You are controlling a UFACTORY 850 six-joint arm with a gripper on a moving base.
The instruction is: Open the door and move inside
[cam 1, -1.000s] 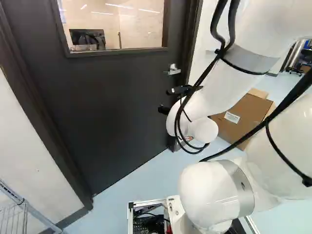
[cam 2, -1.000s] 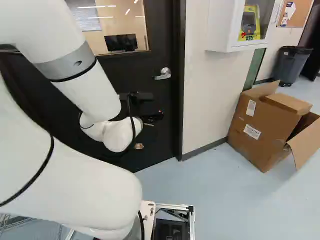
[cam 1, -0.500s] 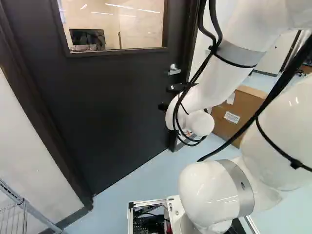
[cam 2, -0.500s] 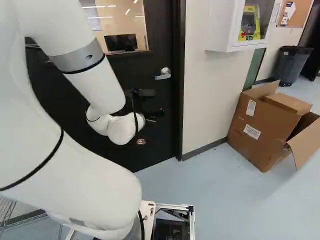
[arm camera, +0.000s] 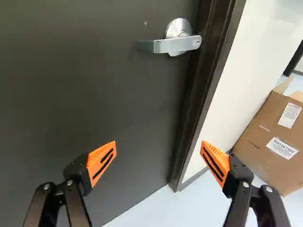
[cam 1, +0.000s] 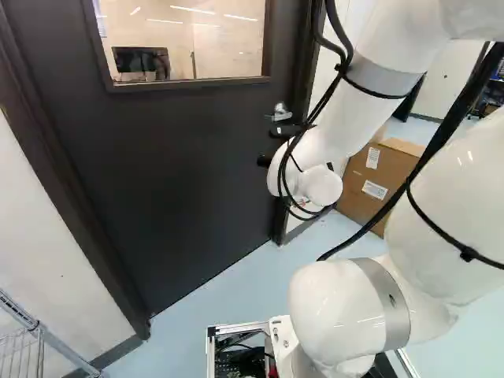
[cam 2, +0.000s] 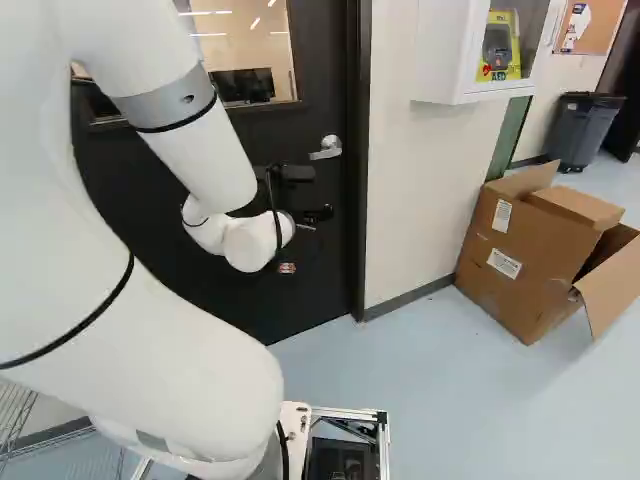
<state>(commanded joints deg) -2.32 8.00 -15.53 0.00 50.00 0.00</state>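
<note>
In the right base view my gripper [cam 2: 318, 214] shows as a dark shape beyond the white wrist, lower than the door handle [cam 2: 327, 148]. The dark door [cam 1: 181, 173] stands closed in its frame, with a window in its upper part. Seen from the wrist, the gripper [arm camera: 159, 150] is open, its orange pads wide apart with nothing between them. The silver lever handle [arm camera: 175, 44] lies level, ahead of the fingers and apart from them, close to the door frame [arm camera: 201, 90].
Right of the door frame, a white cabinet [cam 2: 462, 50] hangs on the wall. An open cardboard box [cam 2: 520, 255] stands on the floor below, and a dark bin [cam 2: 583, 130] farther back. A wire rack [cam 1: 35, 335] is at the near left of the left base view.
The arm has shifted: in the right base view the wrist and gripper have moved up and to the right, closer to the handle. Door and handle look unchanged, and the base has stayed put.
</note>
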